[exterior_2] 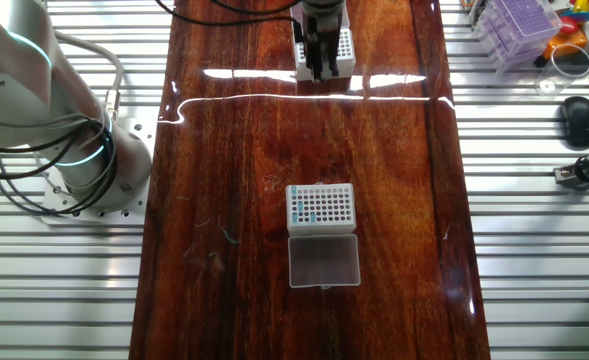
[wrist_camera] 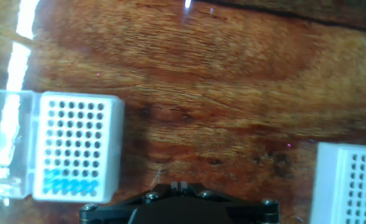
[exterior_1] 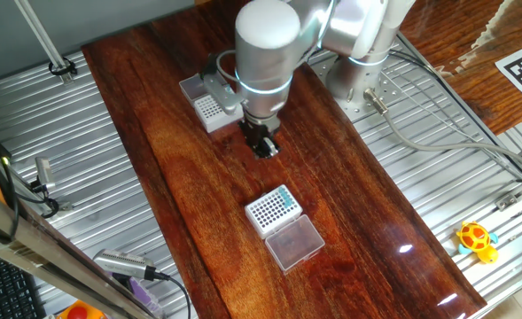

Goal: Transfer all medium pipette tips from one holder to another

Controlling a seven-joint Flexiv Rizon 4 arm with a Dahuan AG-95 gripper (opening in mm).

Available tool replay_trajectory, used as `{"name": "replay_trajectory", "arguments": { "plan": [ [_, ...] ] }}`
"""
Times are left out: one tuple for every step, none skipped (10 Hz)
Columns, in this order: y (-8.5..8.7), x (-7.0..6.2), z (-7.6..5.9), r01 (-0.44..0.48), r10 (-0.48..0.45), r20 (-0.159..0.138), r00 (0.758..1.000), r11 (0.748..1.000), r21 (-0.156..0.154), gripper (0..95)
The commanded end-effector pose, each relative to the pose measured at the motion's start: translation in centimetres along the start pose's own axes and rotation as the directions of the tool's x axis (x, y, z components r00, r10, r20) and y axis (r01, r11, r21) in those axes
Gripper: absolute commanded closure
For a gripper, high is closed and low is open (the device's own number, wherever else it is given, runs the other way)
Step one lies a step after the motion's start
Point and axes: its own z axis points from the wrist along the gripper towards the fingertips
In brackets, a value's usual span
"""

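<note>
The medium pipette tips [exterior_1: 281, 198] sit as teal dots in the white rack with bold dark holes [exterior_1: 272, 210], filling only some holes along one edge of its grid, while the other holes look dark. This rack stands near the middle of the wooden table [exterior_1: 190, 177], and its clear boxy lid [exterior_1: 294, 241] lies flat and touching it on the side away from the arm. The second white rack with fine grey dots [exterior_1: 209, 108] stands well apart, close to the far end of the table, with its frosted lid [exterior_1: 192, 88] just beside it. The gripper [exterior_1: 263, 143] hangs above the bare wood between the two racks, nearer to the one with the teal tips; in the other fixed view it covers part of the fine-dotted rack. In the hand view only the black base of the claw shows, so I cannot tell if the fingers are wide or narrow, and no tip is seen in them. Around the table lie grey cables [exterior_1: 438, 124], a small yellow toy [exterior_1: 476, 239] and a purple tip box [exterior_2: 519, 25] on the metal bench
</note>
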Motion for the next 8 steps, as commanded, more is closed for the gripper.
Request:
{"name": "replay_trajectory", "arguments": {
  "plan": [
    [-5.6,0.7,-1.4,0.125,-0.125,-0.009,0.992,0.992,-0.011,95.0],
    [-8.3,1.2,-1.7,0.172,-0.172,-0.01,0.985,0.985,-0.014,95.0],
    [-11.1,1.8,-2.0,0.223,-0.223,-0.011,0.975,0.975,-0.013,95.0],
    [-14.5,2.6,-2.2,0.28,-0.28,-0.016,0.96,0.96,-0.011,95.0],
    [-16.6,3.2,-2.4,0.312,-0.312,-0.017,0.95,0.95,-0.012,95.0],
    [-18.6,4.0,-2.5,0.341,-0.341,-0.015,0.94,0.94,-0.012,95.0],
    [-19.9,4.6,-2.3,0.359,-0.359,-0.014,0.933,0.933,-0.011,95.0],
    [-20.8,5.1,-2.3,0.372,-0.372,-0.011,0.928,0.928,-0.009,95.0]
  ]
}}
